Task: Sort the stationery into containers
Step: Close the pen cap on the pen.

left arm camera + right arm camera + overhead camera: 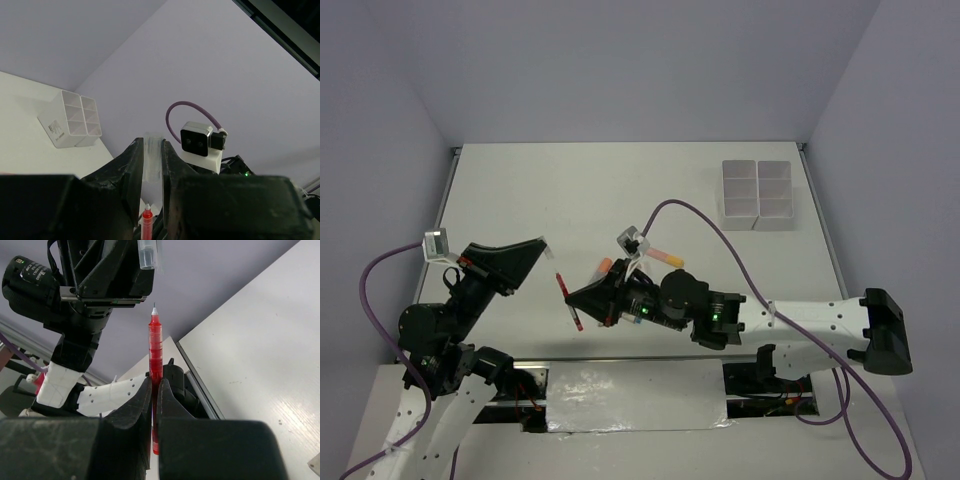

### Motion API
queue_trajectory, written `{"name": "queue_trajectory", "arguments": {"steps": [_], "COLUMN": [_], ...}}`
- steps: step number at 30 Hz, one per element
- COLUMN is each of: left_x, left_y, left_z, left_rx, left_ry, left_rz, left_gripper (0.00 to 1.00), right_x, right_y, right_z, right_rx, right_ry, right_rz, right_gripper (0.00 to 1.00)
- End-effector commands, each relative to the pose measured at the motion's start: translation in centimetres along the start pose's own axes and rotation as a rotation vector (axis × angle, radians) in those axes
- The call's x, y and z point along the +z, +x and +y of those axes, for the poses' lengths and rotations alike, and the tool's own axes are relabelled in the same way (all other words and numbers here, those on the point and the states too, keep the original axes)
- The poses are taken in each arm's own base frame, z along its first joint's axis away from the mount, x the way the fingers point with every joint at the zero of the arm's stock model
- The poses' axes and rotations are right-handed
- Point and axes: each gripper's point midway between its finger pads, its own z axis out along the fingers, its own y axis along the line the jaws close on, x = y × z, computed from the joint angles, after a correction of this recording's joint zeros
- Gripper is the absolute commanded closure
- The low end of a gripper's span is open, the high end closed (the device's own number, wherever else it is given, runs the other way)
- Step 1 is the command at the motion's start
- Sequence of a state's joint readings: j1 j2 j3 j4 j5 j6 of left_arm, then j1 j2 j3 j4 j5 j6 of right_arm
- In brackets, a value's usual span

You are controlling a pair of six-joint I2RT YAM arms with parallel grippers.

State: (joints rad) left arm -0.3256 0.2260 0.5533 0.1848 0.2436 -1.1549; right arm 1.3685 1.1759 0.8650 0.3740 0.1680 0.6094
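**A:** What is each pincer doing?

**B:** The right gripper (154, 383) is clamped on the thin red pen (155, 347) and holds it off the table (570, 190), near the front middle. The left gripper (151, 146) pinches a clear cap (152, 165) close to the pen's tip, not touching it.

**A:** Which step is this?

**B:** Capping, I'd judge, ahead of sorting.

**A:** And next?

**B:** Line the cap's mouth up with the tip and push it on straight. Then the pen goes to the containers (741, 208), side by side at the far right
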Motion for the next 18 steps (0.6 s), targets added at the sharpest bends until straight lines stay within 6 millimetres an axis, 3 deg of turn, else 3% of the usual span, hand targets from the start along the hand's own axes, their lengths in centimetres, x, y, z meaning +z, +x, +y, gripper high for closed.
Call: {"name": "queue_trajectory", "arguments": {"steps": [1, 18], "left_x": [0.02, 0.11], "left_y": [-1.06, -1.06], "left_z": [-1.70, -1.49], "left_rx": [0.012, 0.014], "left_ry": [0.043, 0.020], "left_rz": [-0.031, -0.022], "left_gripper": [1.00, 1.00], "right_x": [0.52, 0.94], "right_y": [-2.90, -2.79], "right_z": [2.54, 1.67], "right_rx": [-0.009, -0.031], "right_ry": [-0.058, -0.008], "right_rz": [-0.070, -0.059], "right_gripper": [1.00, 1.00]}}
